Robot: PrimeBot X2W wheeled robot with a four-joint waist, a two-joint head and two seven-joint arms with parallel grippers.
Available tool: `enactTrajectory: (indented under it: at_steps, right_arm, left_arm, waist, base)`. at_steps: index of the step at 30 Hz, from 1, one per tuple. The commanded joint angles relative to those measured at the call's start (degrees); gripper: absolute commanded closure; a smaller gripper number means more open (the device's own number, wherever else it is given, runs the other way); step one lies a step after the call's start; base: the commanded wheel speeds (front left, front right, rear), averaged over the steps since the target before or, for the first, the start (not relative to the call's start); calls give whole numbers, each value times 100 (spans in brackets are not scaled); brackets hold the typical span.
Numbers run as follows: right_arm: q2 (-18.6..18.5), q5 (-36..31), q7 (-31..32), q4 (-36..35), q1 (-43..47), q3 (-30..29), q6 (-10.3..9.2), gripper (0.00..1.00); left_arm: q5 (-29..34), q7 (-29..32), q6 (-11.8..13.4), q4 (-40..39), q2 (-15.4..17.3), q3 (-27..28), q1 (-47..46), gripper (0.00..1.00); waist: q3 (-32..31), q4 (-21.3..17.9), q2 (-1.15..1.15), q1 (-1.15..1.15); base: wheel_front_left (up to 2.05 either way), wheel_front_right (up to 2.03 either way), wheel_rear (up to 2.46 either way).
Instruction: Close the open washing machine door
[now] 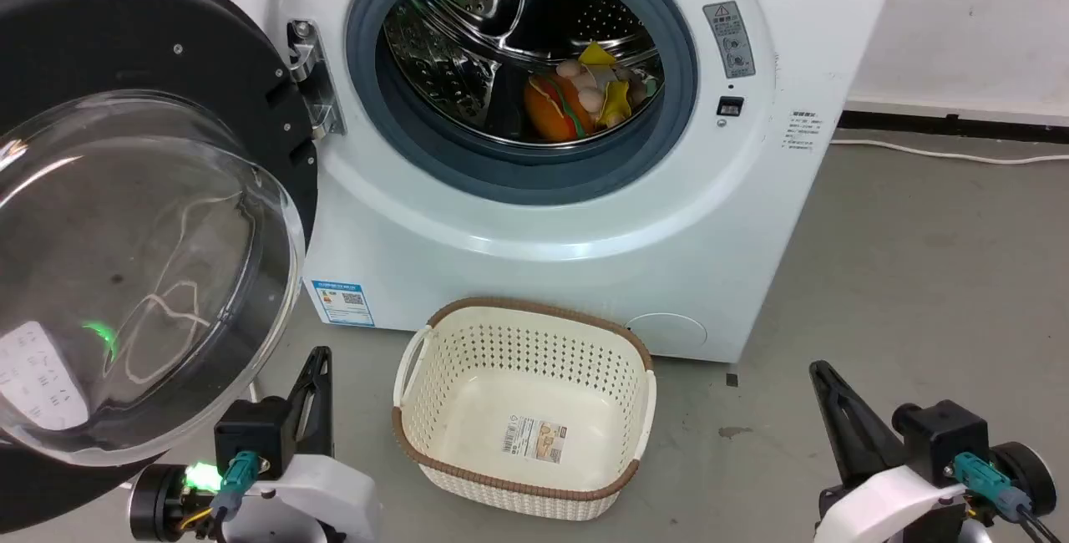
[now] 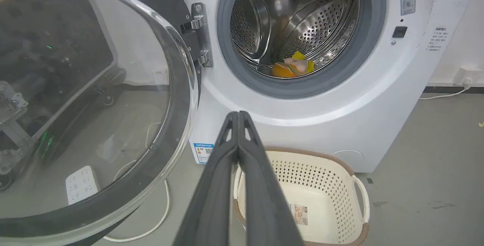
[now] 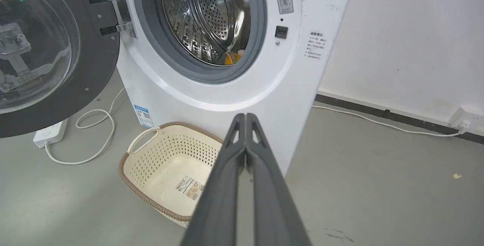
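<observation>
Left gripper and right gripper low in front, jaws of both pressed together, holding nothing. Cream basket on floor, just before washing machine. Washing machine door swung wide open at left, hinged beside drum opening. Soft toys lie in drum.
</observation>
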Motion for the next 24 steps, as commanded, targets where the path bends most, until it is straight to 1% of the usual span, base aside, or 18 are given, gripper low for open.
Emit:
enactTrajectory:
  at_steps: [1,24]
  right_arm:
    - [-4,-29,3,-29,-79,-10,5,100]
    - [-4,-29,3,-29,-79,-10,5,100]
  left_arm:
    - [14,1,12,-25,-2,9,82,100]
    - [14,1,12,-25,-2,9,82,100]
  waist:
    - [0,0,0,0]
    - [0,0,0,0]
  base:
    - [0,0,0]
    - [0,0,0]
